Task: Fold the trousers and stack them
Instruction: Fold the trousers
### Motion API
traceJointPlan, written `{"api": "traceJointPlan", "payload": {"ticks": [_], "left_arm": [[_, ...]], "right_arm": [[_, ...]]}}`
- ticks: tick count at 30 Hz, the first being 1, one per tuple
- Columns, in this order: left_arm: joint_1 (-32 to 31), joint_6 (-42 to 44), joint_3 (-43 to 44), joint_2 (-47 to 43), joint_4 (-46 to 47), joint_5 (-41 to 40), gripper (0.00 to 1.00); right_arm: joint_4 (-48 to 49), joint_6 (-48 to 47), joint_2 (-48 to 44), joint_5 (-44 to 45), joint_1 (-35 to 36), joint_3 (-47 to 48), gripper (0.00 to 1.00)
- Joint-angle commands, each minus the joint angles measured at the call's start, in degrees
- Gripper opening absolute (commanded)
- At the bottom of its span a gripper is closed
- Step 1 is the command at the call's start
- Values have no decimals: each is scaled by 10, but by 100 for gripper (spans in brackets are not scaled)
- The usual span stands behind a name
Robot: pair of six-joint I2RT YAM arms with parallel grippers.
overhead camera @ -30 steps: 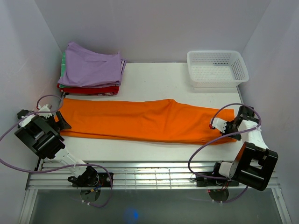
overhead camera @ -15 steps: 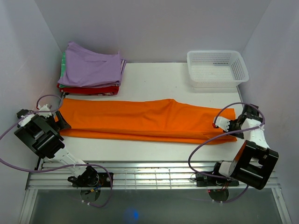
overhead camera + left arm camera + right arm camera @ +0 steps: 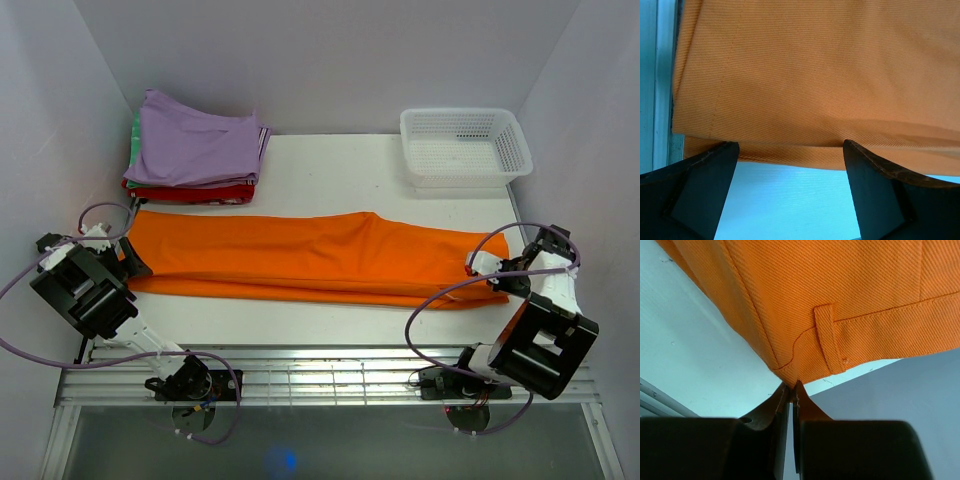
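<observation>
The trousers (image 3: 310,258) are woven cloth, matt, with a fine diagonal twill rib that shows plainly in both wrist views. Their seams and the belt loop (image 3: 829,340) carry rows of same-coloured stitching. The table (image 3: 330,175) is white, smooth and matt (a few tiny specks show close up). The basket (image 3: 465,150) looks like white plastic, moulded as an open mesh. The lilac garment (image 3: 195,148) on the folded pile is soft, dull cloth. The left gripper (image 3: 790,145) and right gripper (image 3: 791,387) have black jaws, matt and hard-looking, brownish along their edges. The rail (image 3: 320,375) at the near edge is ribbed bare metal with a dull sheen.
</observation>
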Motion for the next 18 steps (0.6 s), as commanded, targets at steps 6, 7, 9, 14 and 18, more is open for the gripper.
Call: {"api": "traceJointPlan", "payload": {"ticks": [6,7,9,14,18], "left_arm": [[6,9,5,22,33,-57,98],[6,9,5,22,34,-57,98],[6,11,4,22,35,-57,98],[7,15,4,20,29,-50,98],[7,70,22,12,-26,18,98]], "right_arm": [[21,-35,17,44,-52,66,8],[21,-37,18,41,-53,68,8],[20,-37,20,41,-55,70,8],[9,-47,6,40,-55,47,8],[-23,-55,-19,24,-53,24,37]]}}
